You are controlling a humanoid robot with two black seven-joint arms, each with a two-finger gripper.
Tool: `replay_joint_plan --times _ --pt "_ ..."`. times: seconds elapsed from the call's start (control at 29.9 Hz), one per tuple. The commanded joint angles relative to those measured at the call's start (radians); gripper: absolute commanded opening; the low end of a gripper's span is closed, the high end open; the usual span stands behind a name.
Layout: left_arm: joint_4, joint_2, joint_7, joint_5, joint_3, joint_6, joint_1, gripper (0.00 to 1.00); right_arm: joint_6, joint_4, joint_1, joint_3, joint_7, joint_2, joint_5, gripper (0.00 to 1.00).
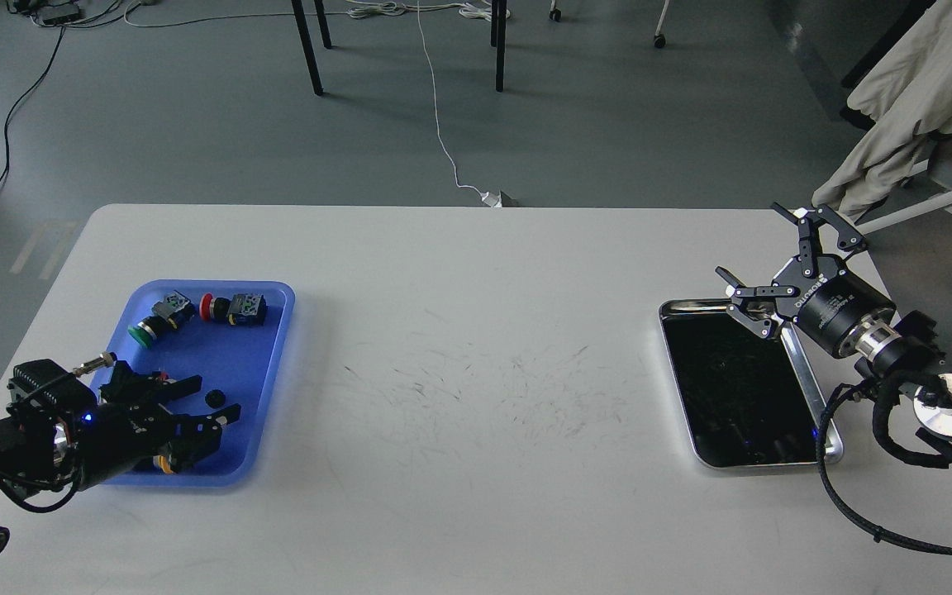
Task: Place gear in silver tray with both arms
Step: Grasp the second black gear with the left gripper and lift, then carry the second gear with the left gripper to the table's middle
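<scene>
The gear (213, 398) is a small black ring lying in the blue plastic tray (276, 291) at the left. My left gripper (213, 397) is open low over the tray's front part, with one fingertip on each side of the gear; I cannot tell if they touch it. The silver tray (689, 307), with a shiny rim and a dark mirror-like bottom, lies at the right and holds nothing. My right gripper (750, 241) is open and empty, hovering over the silver tray's far right corner.
The blue tray also holds a green push button (144, 332), a red push button (216, 307) and a yellow one (165, 464) partly hidden under my left gripper. A chair draped with cloth (906, 91) stands past the table's right edge.
</scene>
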Motion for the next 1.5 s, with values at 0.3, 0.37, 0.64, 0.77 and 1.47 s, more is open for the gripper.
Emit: replay_joint_plan --times 0.3,0.37,0.64,0.77,1.47 --pt "0.037 -0.020 -0.002 0.010 0.021 -0.019 -0.010 0.29 0.000 0.000 0.000 0.001 0.001 0.001 0.000 0.98" --pt "0.043 -0.026 -0.002 0.011 0.022 -0.020 -0.014 0.19 0.000 0.000 0.000 0.001 0.001 0.001 0.000 0.98" --pt "0.059 -0.026 -0.013 0.005 0.022 -0.019 -0.040 0.07 0.000 0.000 0.000 0.001 0.001 0.001 0.000 0.98" --pt "-0.010 0.030 -0.013 0.004 0.020 -0.022 -0.093 0.07 0.000 0.001 0.000 0.001 0.001 0.001 0.000 0.98" --pt "-0.385 -0.202 0.197 0.045 0.020 -0.304 -0.351 0.07 0.000 -0.091 0.005 0.035 -0.014 -0.065 0.001 0.98"
